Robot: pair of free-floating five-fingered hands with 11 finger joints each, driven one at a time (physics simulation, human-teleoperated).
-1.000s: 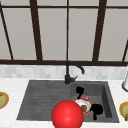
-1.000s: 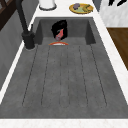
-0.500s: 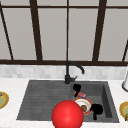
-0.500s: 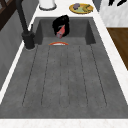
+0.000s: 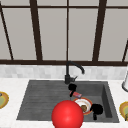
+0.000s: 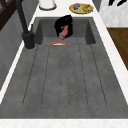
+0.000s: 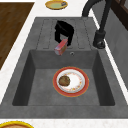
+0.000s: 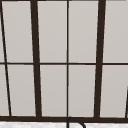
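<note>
Front view: two hands; left hand (image 5: pixel 72 87) clasping one red sponge (image 5: pixel 76 94) above sink (image 5: pixel 37 100); right hand (image 5: pixel 96 109) beside one plate (image 5: pixel 82 105), finger state indeterminate. Right side view: sponge (image 7: pixel 61 47) rectangular, red, tilted, over basin's edge.

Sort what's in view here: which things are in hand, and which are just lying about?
In hand: left hand curled round a red sponge above the basin; plate with a brown lump below; right hand by the plate.

Lying about: tap, yellow dishes, red ball, white jar.
</note>
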